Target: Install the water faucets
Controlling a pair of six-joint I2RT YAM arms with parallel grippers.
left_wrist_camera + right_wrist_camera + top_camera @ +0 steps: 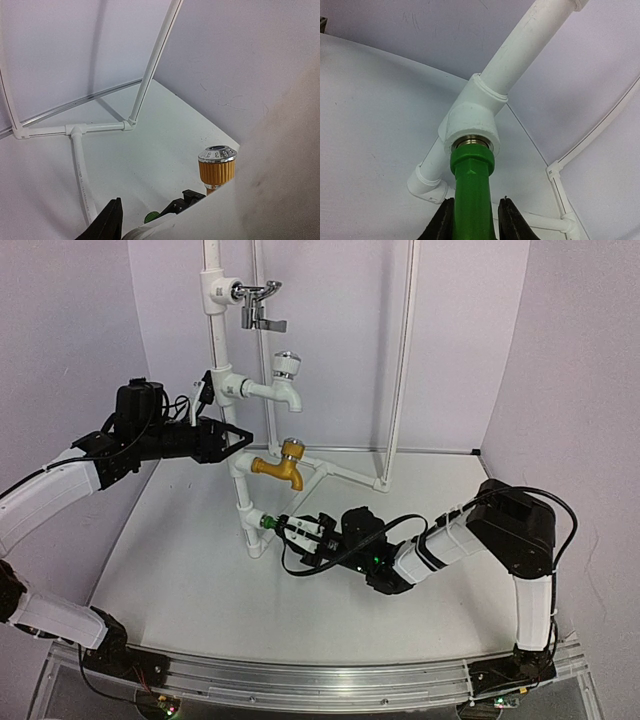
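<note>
The bright-green water faucet (471,175) lies level at the foot of the white pipe stand (240,480), with its threaded end in a white tee fitting (470,120). My right gripper (474,210) is shut on the faucet's green body, one black finger on each side. From above, the right gripper (290,530) reaches in from the right and the water faucet (268,526) shows only as a green tip. My left gripper (238,438) is shut on the upright pipe just above the brass tap. In the left wrist view one black finger (107,222) shows, and the blurred pipe (240,210) hides the other.
Higher on the stand sit a brass-yellow tap (283,465), a white tap (283,380) and a metal tap (258,302). The brass tap's ribbed knob (216,170) is close to my left gripper. Thin white frame rods (400,360) stand behind. Purple walls enclose the white table (180,570).
</note>
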